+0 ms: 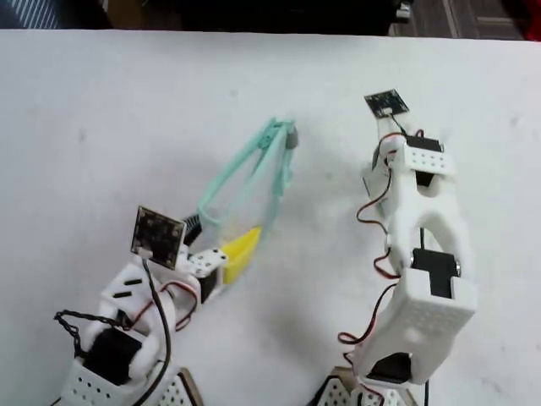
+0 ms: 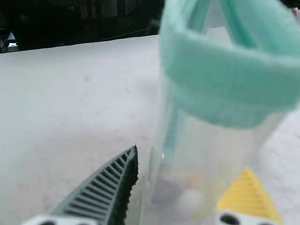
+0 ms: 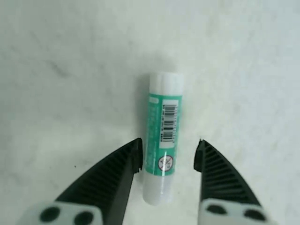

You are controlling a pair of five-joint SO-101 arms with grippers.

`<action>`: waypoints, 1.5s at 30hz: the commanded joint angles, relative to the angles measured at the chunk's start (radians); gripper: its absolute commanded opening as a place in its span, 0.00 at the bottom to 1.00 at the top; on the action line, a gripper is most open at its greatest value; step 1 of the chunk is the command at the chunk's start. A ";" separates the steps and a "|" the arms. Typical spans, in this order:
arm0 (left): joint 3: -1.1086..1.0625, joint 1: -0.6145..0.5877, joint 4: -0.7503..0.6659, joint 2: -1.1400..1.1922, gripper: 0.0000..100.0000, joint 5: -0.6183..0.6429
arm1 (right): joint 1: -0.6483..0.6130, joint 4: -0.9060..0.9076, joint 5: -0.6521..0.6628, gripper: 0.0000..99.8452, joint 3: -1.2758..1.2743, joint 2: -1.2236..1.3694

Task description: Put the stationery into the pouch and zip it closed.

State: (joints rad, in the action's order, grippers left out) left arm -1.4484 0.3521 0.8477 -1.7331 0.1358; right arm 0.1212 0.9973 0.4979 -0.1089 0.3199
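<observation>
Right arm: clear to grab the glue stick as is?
Likely yes: the right gripper is open, jaws either side of the glue stick lying on the table, nothing between them.

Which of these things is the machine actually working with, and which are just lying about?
For the job: clear pouch with teal zip; glue-stick tube; right gripper over it.
Just there: white table; dark clutter past its far edge.

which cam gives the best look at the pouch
The high view: it takes in nearly the whole pouch, held up in the left gripper with its teal zip edge gaping open. In the left wrist view the pouch is very close, just part of its teal edge and clear wall. The right wrist view faces a glue stick.
</observation>
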 commanded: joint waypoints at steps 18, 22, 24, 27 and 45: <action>0.008 0.016 -0.020 -0.010 0.28 0.003 | -0.013 0.030 0.003 0.17 0.273 0.205; 0.006 0.048 -0.020 -0.010 0.28 0.003 | -0.013 0.024 0.003 0.05 0.273 0.213; 0.006 0.051 -0.020 -0.010 0.28 0.003 | -0.016 0.024 0.003 0.02 0.273 0.214; 0.006 0.050 -0.020 -0.010 0.28 0.003 | -0.024 0.024 0.003 0.07 0.273 0.214; 0.014 0.050 -0.012 -0.010 0.28 0.005 | -0.097 0.450 0.003 0.02 0.474 -0.268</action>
State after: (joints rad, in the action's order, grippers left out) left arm -1.4484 0.3859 0.8477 -1.7331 0.1358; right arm 0.0783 1.3625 0.4979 0.2839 0.2570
